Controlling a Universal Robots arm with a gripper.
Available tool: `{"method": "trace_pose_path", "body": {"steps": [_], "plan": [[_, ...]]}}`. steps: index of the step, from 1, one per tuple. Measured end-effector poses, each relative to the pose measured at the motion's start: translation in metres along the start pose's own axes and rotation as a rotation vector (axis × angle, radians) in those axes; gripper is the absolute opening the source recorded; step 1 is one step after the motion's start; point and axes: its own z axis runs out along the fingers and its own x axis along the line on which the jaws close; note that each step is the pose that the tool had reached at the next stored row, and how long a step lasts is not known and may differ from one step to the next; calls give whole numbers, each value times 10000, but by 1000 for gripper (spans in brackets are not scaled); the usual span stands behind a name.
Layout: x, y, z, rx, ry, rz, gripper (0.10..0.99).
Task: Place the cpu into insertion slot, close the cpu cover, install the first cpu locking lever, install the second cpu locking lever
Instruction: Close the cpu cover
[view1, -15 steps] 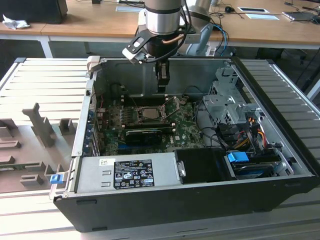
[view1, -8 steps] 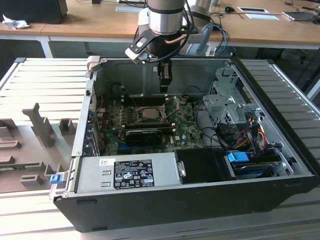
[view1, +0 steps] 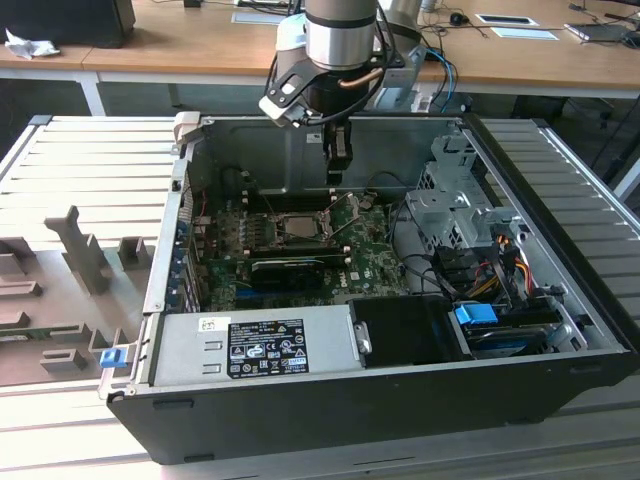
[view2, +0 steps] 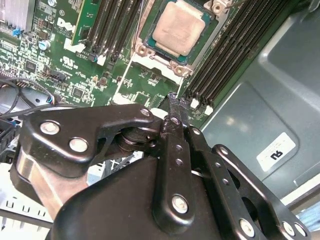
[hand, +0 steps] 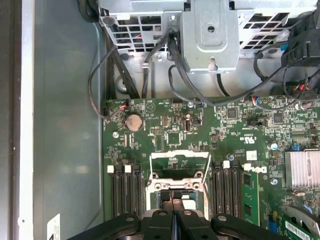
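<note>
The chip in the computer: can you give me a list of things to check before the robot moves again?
1. Chip lying flat in the slot: ok, its pale face sits inside the silver rim.
2. Cover shut over the chip: not ok, the frame is swung open and the chip's face is bare.
3. Gripper empty: ok, it is shut with nothing held.
4. Gripper near the slot: ok, it hangs over the green board right beside the open cover.
5. Locking levers fastened down: not ok, they are raised.
</note>
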Motion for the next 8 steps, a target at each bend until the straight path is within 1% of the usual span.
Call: {"method": "trace_pose_path", "body": {"steps": [2, 4, 8], "plan": [[-25, 5, 2, 0, 16, 0, 106], [-72, 6, 3, 1, 36, 1, 106], [-86, 18, 11, 1, 37, 2, 106]]}}
